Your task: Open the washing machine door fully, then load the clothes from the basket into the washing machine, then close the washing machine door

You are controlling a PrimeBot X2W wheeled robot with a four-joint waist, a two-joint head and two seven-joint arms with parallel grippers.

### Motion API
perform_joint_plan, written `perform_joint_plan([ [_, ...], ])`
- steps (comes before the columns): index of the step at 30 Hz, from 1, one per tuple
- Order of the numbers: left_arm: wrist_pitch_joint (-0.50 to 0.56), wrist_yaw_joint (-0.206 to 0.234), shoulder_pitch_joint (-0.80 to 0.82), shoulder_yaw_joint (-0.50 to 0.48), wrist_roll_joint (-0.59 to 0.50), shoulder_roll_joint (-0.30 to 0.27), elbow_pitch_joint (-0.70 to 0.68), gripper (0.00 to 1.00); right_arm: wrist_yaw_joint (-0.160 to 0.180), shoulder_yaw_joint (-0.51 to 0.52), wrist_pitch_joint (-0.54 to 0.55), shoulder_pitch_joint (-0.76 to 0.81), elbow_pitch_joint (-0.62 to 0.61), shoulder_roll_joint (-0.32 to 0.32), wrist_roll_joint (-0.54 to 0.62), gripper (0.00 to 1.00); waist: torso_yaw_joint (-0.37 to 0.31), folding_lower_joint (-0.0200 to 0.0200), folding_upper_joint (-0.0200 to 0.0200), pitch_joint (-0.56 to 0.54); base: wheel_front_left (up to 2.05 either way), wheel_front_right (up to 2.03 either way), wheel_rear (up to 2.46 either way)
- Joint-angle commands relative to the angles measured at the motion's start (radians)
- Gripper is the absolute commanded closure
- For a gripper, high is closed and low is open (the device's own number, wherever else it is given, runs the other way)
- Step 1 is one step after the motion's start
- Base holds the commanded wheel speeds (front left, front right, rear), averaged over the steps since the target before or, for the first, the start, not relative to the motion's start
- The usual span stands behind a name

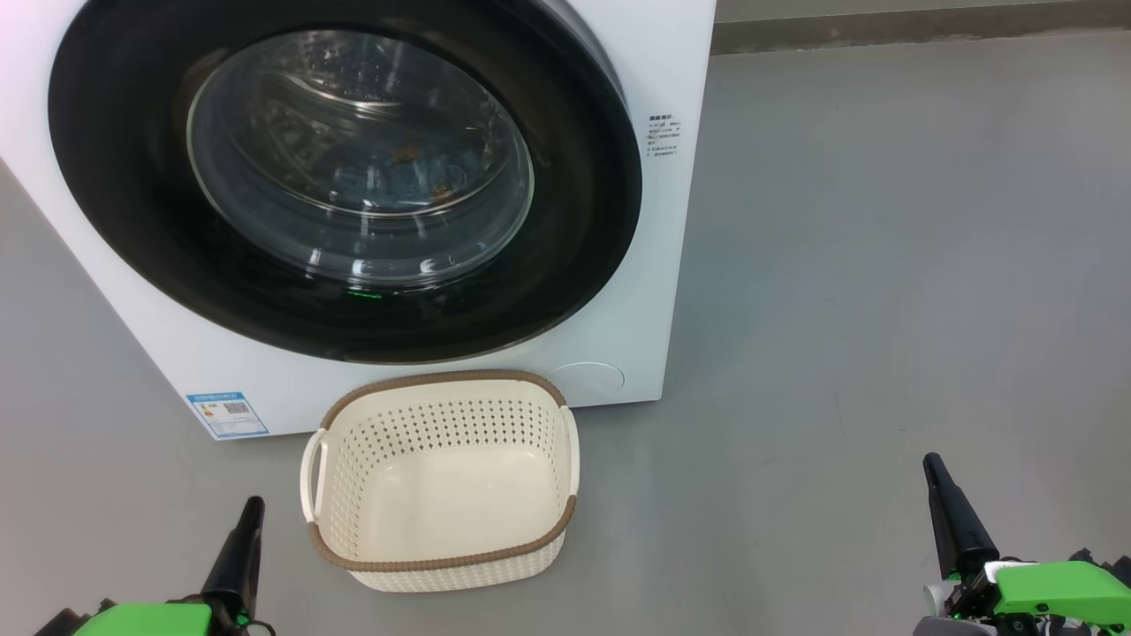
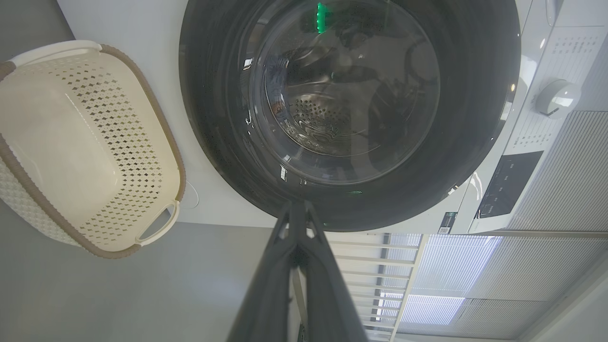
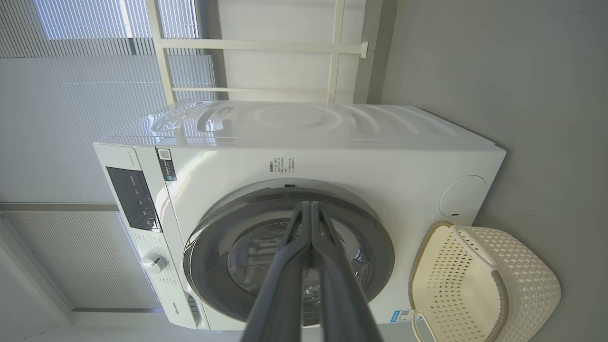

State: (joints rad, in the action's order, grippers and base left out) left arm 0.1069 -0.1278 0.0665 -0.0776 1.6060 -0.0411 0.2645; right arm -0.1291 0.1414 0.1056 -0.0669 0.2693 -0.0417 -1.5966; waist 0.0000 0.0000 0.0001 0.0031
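Plainly, the big white front-loading washing machine (image 1: 680, 265) stood far left, its round glossy black-framed door (image 1: 124, 177) shut, flush in my right wrist view. The cream perforated plastic basket (image 1: 442, 560) sat just before it, bare. Blue-orange clothes (image 1: 405, 155) glimmered behind the glass (image 1: 353, 97). My left gripper (image 1: 254, 508) lay nearer the door than my right gripper (image 1: 934, 466); both pinched closed, empty.

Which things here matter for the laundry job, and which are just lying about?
For the job: washing machine, door, basket, clothes behind the glass.
Just there: blue sticker, dial, window blinds.
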Motion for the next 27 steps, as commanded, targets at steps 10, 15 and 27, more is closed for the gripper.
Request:
perform_joint_plan([
  [10, 0.006, -0.003, 0.041, -0.035, 0.003, -0.011, -0.019, 1.00, -0.002, -0.028, 0.008, -0.041, -0.025, -0.009, -0.012, 1.00, 0.000, 0.0000, -0.0001, 0.000, 0.00, 0.00, 0.00],
  [15, 0.006, -0.003, 0.041, -0.035, 0.003, -0.010, -0.019, 1.00, -0.002, -0.028, 0.008, -0.041, -0.025, -0.009, -0.012, 1.00, 0.000, 0.0000, -0.0001, 0.000, 0.00, 0.00, 0.00],
  [27, 0.006, -0.003, 0.042, -0.036, 0.003, -0.010, -0.019, 1.00, -0.002, -0.028, 0.008, -0.041, -0.025, -0.009, -0.012, 1.00, 0.000, 0.0000, -0.0001, 0.000, 0.00, 0.00, 0.00],
])
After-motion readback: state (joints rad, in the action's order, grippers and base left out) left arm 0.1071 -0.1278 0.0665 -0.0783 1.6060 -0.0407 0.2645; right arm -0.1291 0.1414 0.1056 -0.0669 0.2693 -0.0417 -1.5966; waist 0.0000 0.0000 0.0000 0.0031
